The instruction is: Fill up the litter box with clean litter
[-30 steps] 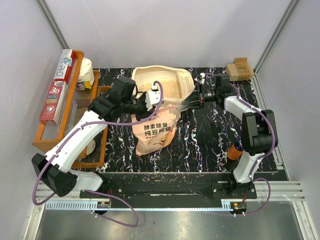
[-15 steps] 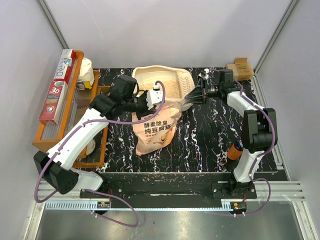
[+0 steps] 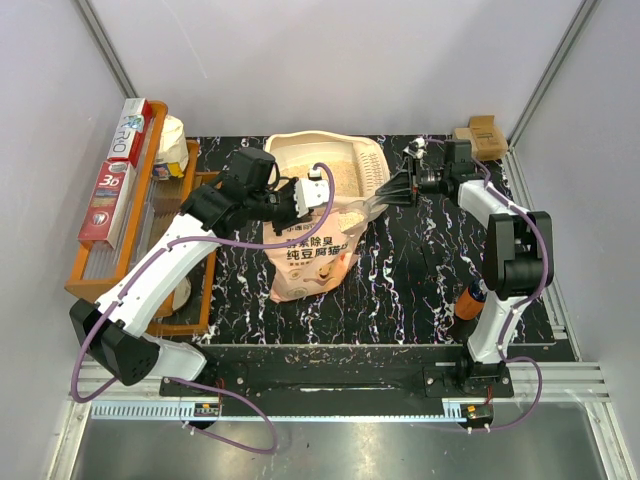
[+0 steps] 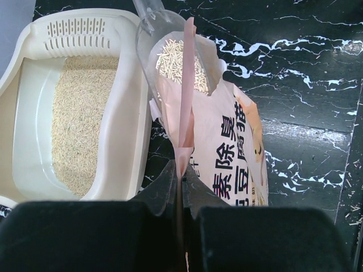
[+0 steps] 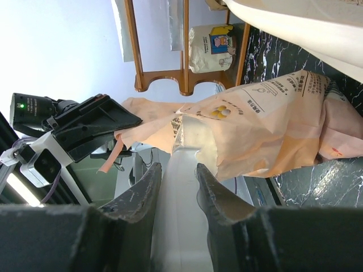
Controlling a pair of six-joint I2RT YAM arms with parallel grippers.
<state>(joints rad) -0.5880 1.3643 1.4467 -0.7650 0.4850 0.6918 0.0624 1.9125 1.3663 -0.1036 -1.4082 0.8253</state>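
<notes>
The litter box [image 4: 131, 107] lies at the far side of the desk [image 4: 306, 73]. A layer of clean litter [image 4: 79, 119] covers most of its floor, and a bare strip shows along one long wall. The bag [image 4: 235, 153] stands just beside the box on its near side, with its mouth facing the rim. The left tool [image 4: 180, 170] is closed tight on a pinched strip of the bag's top edge and holds the mouth up. The right tool [image 5: 177, 170] is partly closed around the handle of a clear scoop [image 4: 170, 54]. The bowl of the scoop sits in the bag mouth with a small charge of granules in it. The step in hand appears to be carrying one scoopful from the bag to the box. For a clean transfer, the right arm should lift the scoop with its bowl level until it clears the bag lip. It should then cross the rim by the shortest path and tip only once the bowl is fully above the box floor, preferably over the thinner area. The left arm should hold the strip taut and the bag upright, because a slack mouth could catch the scoop or spill granules onto the desk.
</notes>
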